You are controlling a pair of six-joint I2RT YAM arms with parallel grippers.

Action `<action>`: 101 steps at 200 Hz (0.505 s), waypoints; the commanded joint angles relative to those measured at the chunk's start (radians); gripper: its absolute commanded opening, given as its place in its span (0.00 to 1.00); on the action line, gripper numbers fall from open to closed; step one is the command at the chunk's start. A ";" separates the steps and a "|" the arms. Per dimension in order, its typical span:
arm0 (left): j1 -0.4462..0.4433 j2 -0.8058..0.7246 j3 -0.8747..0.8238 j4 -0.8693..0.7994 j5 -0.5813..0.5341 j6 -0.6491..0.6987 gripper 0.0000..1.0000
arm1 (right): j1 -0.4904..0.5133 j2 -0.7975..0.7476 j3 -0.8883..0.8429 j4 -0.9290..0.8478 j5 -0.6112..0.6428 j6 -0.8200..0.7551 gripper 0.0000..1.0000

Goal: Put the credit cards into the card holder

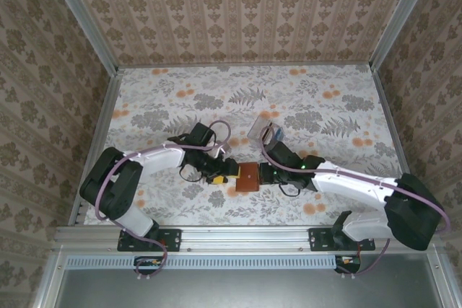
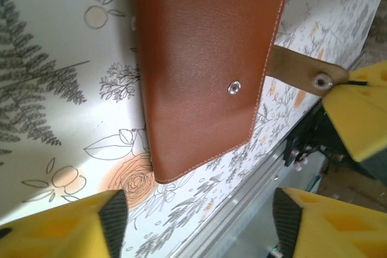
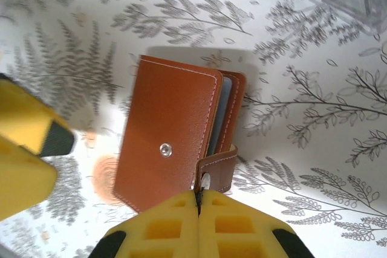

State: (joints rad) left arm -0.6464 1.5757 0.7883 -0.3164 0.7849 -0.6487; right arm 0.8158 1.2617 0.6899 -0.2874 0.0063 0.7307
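The card holder [image 1: 249, 177] lies closed and flat on the surface [image 1: 325, 99], in the middle of its near part, between my two pincers. In my right wrist view its reddish-brown cover [image 3: 166, 143] faces up, with a metal snap stud on it, and the bluish-grey edge of the credit cards [image 3: 219, 110] shows between the two covers on the open side. The closing strap [image 3: 217, 167] comes off that same side.

My right pincer [image 1: 266, 173] sits just to the right of the holder. It is clenched, its yellow fingers pressed together, and their tips [image 3: 198, 209] meet the strap's snap end. The strap is actually pinched. In my left wrist view the strap [image 2: 296, 72] reaches out to that yellow finger [image 2: 363, 113].

My left pincer [image 1: 225, 173] sits just to the left of the holder, released and with its fingers spread wide. The holder [image 2: 205, 83] lies just beyond the fingertips of that pincer [image 2: 196, 216], not between them, and they do not touch it.

Farther back on the surface, behind my right pincer, stands a clear plastic box [image 1: 263, 132].
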 commanded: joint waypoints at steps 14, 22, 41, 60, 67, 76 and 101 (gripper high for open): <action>0.015 -0.008 0.007 -0.014 0.038 0.040 0.76 | -0.002 -0.093 0.005 0.045 -0.087 -0.057 0.00; 0.024 -0.017 -0.007 0.026 0.058 0.021 0.77 | -0.003 -0.098 0.012 0.045 -0.104 -0.063 0.00; 0.042 -0.020 -0.023 0.083 0.108 0.008 0.79 | -0.001 -0.098 0.015 0.063 -0.137 -0.062 0.00; 0.053 -0.029 -0.040 0.090 0.101 0.014 0.79 | -0.001 -0.078 0.015 0.097 -0.161 -0.060 0.00; 0.056 -0.031 -0.049 0.112 0.105 0.002 0.79 | 0.000 -0.068 0.024 0.096 -0.170 -0.062 0.00; 0.057 -0.029 -0.055 0.136 0.117 -0.008 0.79 | 0.000 -0.057 0.034 0.098 -0.181 -0.061 0.00; 0.057 -0.042 -0.047 0.125 0.125 0.011 0.81 | 0.000 -0.051 0.028 0.148 -0.201 -0.041 0.00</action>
State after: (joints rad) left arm -0.5938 1.5749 0.7456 -0.2203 0.8692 -0.6456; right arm 0.8158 1.2037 0.6930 -0.2031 -0.1448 0.6838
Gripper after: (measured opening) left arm 0.805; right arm 0.067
